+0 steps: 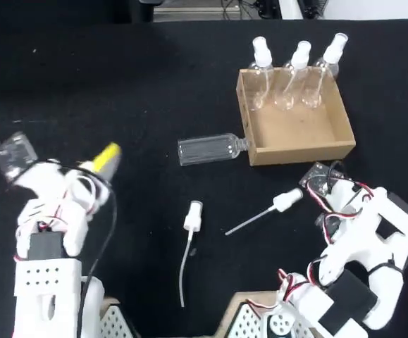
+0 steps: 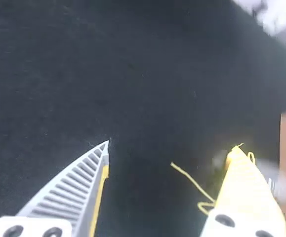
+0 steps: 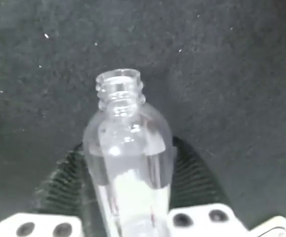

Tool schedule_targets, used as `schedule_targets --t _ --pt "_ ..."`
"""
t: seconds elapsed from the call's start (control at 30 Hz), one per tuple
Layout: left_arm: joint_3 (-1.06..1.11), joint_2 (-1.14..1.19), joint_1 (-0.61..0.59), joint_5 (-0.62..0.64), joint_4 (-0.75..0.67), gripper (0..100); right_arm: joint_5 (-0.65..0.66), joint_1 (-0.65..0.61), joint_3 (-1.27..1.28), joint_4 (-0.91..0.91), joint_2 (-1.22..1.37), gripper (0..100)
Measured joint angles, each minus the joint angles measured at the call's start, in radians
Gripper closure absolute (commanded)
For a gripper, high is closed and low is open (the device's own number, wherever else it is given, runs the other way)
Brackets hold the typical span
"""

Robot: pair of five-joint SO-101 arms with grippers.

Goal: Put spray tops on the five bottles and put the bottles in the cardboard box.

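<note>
I saw the right gripper (image 3: 128, 145) clamped on an uncapped bottle (image 3: 124, 118), its neck pointing away from the wrist. The left gripper (image 2: 170, 145) hung with jaws apart over the black table (image 1: 119, 84). 3 capped bottles (image 1: 292, 81) leaned in the cardboard box (image 1: 299, 146). Another open bottle (image 1: 207, 150) lay just beside its wall, and 2 spray tops (image 1: 193, 217) lay nearer the arms.

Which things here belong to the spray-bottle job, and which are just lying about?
Job: brown cardboard box; three clear plastic bottles with white spray tops inside it; uncapped clear bottle on its side beside it; second uncapped clear bottle in the jaws of the right gripper; white long-tubed spray top; second such top.
Just there: black table; dark cables beyond its far edge.
</note>
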Motion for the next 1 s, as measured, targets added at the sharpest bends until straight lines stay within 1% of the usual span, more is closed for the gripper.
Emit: schedule_targets --t 0.1,0.23,0.37,0.5,0.57,0.67,0.77,0.9,1.0 --pt "-0.058 0.000 0.104 -0.101 0.075 65 -0.140 0.000 -0.075 0.095 -0.055 98.8" --pt "-0.127 0.054 0.183 -0.219 0.146 65 -0.371 0.000 -0.232 0.250 -0.178 98.8" --pt "-0.247 0.232 0.269 -0.344 0.224 65 -0.575 -0.035 -0.298 0.293 -0.304 98.8" --pt "-0.428 0.476 0.394 -0.374 0.384 65 -0.718 -0.109 -0.301 0.296 -0.399 98.8" --pt "-0.509 0.578 0.450 -0.374 0.442 65 -0.749 -0.138 -0.301 0.298 -0.439 98.8" --pt "-0.557 0.701 0.539 -0.374 0.453 65 -0.764 -0.161 -0.301 0.305 -0.474 98.8" --pt "-0.565 0.813 0.577 -0.374 0.400 65 -0.764 -0.164 -0.304 0.305 -0.482 98.7" --pt "-0.577 0.973 0.575 -0.374 0.304 65 -0.764 -0.164 -0.304 0.308 -0.482 98.7" --pt "-0.621 1.074 0.582 -0.374 0.270 65 -0.764 -0.164 -0.305 0.334 -0.482 98.7"
